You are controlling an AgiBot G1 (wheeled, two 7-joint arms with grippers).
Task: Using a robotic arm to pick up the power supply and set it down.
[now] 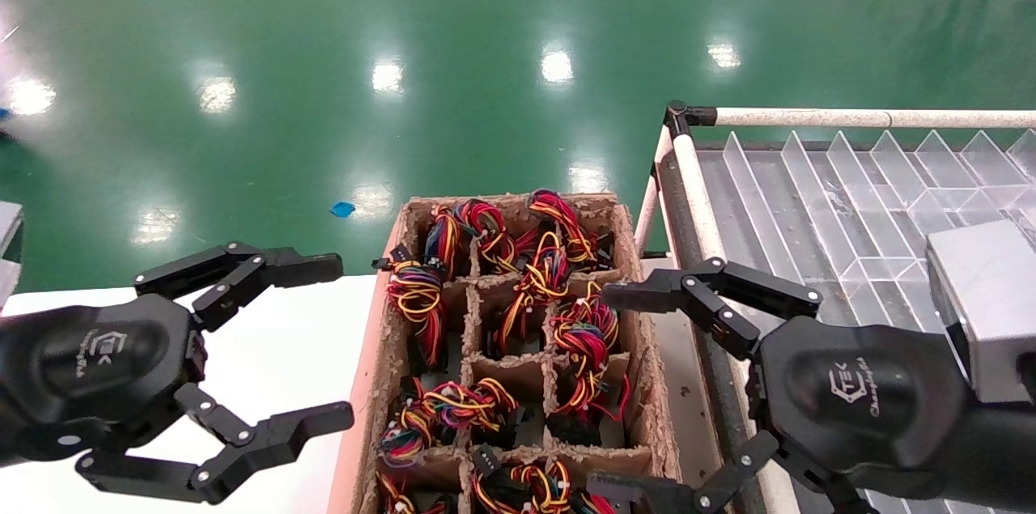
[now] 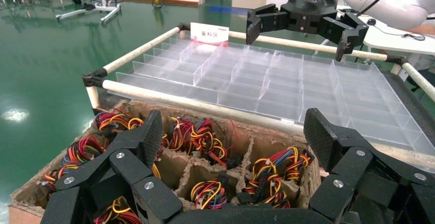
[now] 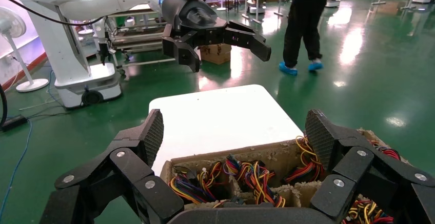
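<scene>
Right gripper: fingers spread wide, holding nothing, above the right edge of the cardboard box. Left gripper: also wide open and empty, over the white table just left of the box. Power supplies sit in the box's compartments, wires uppermost

what i can't make out
the power supplies' grey bodies sit hidden under wires; the carton's near end is cut off.
</scene>
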